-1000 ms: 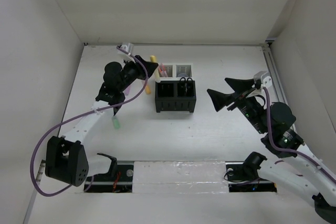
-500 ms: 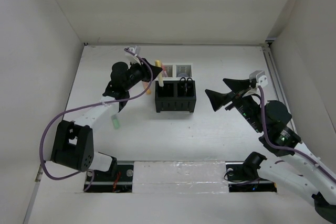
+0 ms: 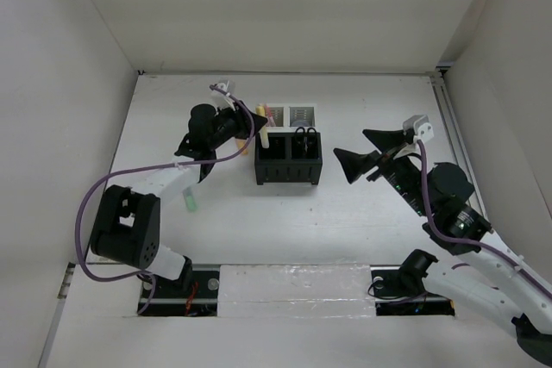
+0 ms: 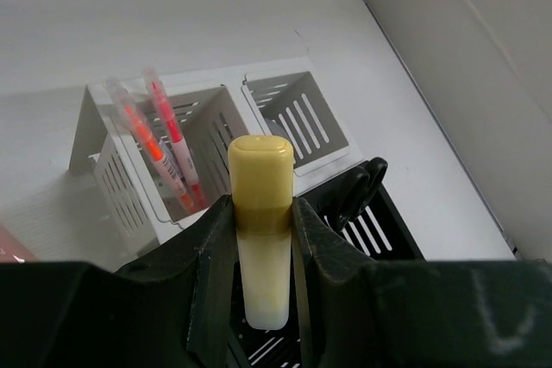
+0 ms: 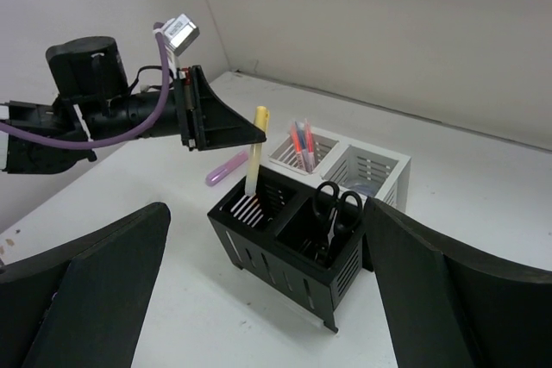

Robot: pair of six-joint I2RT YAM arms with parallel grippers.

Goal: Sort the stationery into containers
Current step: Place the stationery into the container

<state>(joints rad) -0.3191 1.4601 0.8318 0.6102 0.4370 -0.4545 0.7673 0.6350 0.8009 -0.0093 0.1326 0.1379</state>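
The yellow highlighter [image 4: 261, 213] stands almost upright, cap end up, clamped at its middle between the 2 fingers of the left end effector [image 4: 261, 215]. It hangs over the left black compartment [image 3: 272, 159] of the mesh organiser [image 5: 285, 252]. From the right wrist view its lower end seems to dip just inside that compartment's mouth, though I cannot tell whether it touches the bottom.

The neighbouring right black compartment [image 3: 304, 158] holds the black-handled scissors [image 5: 335, 206], handles up. Behind the 2 black compartments sit 2 smaller white ones. The left white compartment [image 4: 129, 170] holds thin red and orange pens [image 4: 162, 140] leaning against its wall, and what is in the right white compartment [image 4: 297, 118] is too small to make out.

On the worktop [image 3: 259, 221], a pink highlighter [image 5: 226, 168] lies flat just beside the organiser's left side, under the left arm. A green highlighter [image 3: 191, 202] lies further towards the near edge, well apart from the block.

The right end effector [image 3: 352, 146] hovers off to the right of the organiser, its tips pointing at it — its fingers stand wide apart and nothing is between them.
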